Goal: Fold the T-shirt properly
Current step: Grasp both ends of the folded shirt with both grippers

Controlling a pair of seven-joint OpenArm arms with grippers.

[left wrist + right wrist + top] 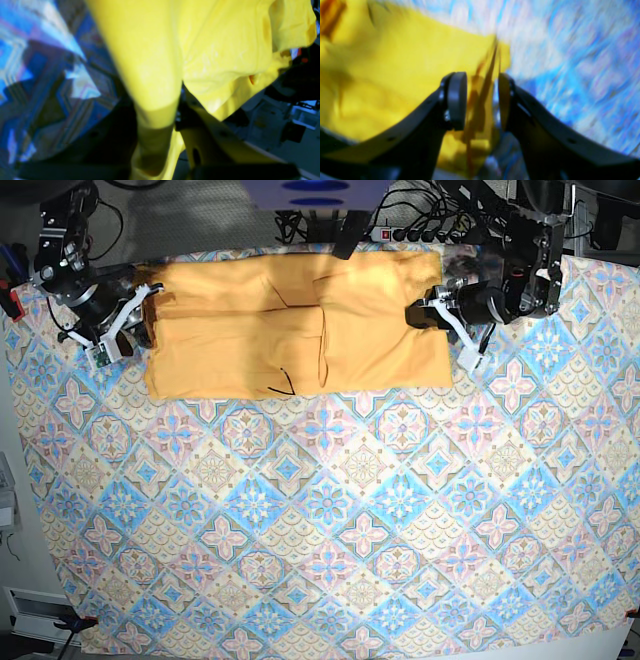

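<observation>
Lying at 12 o'clock on the tabletop [330, 520], the T-shirt [290, 330] had a gripper at each side edge. The left gripper [432, 302] was clamped on cloth; the right gripper [481, 100] stood part-open astride a fold. Lifting evenly would have kept the crease straight.

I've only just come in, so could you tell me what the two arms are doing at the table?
They are folding a yellow-orange T-shirt that lies across the far end of the patterned tablecloth, both sides already turned in toward the middle. The left hand is at one end of the shirt, shut on the cloth. The right hand is at the other end with its jaws apart and a fold of cloth between them.
</observation>
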